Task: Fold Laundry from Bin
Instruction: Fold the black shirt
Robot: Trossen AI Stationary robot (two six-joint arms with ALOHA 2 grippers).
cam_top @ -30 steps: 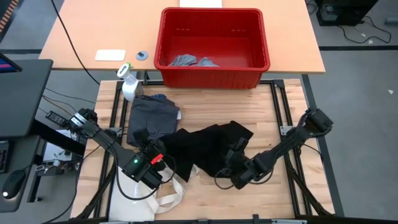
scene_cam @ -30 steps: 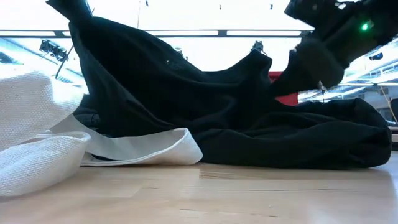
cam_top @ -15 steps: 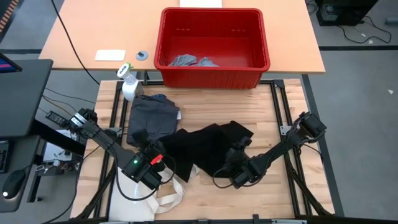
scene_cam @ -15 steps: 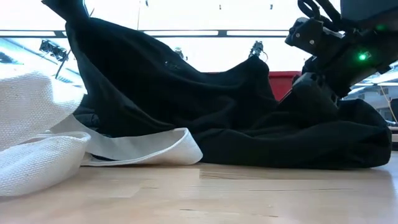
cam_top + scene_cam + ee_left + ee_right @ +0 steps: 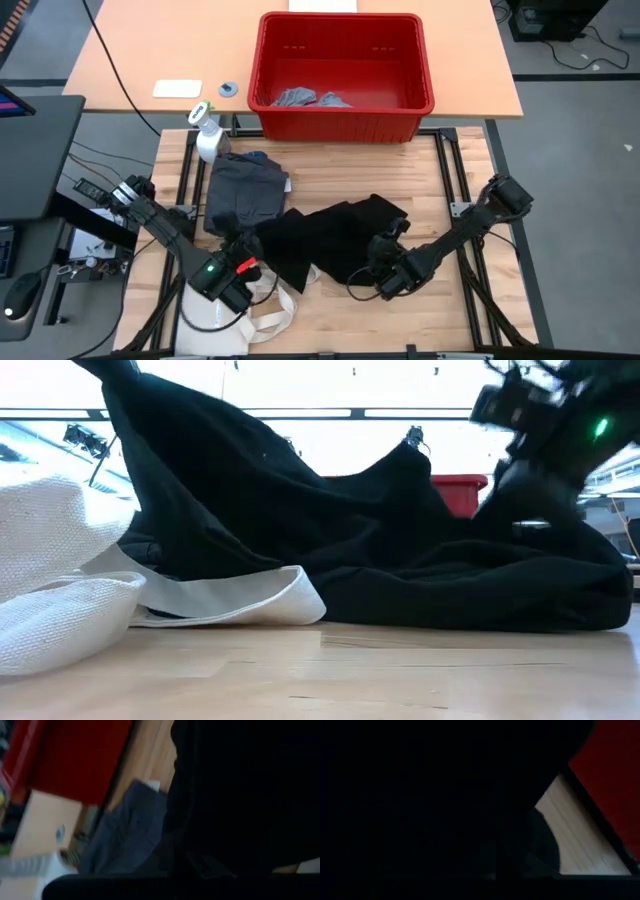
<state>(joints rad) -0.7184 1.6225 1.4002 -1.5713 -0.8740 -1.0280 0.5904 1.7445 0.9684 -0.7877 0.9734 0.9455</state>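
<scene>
- High view: you've got the black piece [image 5: 325, 243] crumpled mid-table. The left gripper [image 5: 246, 262] sits at its left edge, clenched on the black cloth. The right gripper [image 5: 381, 262] sits at its near right edge, fingers pinched down on the same cloth. The dark grey piece [image 5: 243, 188] lies left of it, touching. The bin [image 5: 344, 118] stands far, on the other table, with light grey pieces [image 5: 310, 98] inside. A spray bottle [image 5: 207, 133] stands far left; the cream tote bag [image 5: 268, 311] lies near left, under the left arm.
- Low view: black piece is raised at left, hanging behind the tote bag [image 5: 70, 605]; the bin [image 5: 458, 492] peeks behind.
- Left wrist view: you see black cloth filling the right half of the frame, with the grey piece [image 5: 127, 836] and bin [image 5: 75, 760] beyond.
- Right wrist view: mostly black cloth, bin [image 5: 612, 775] at the corner.
</scene>
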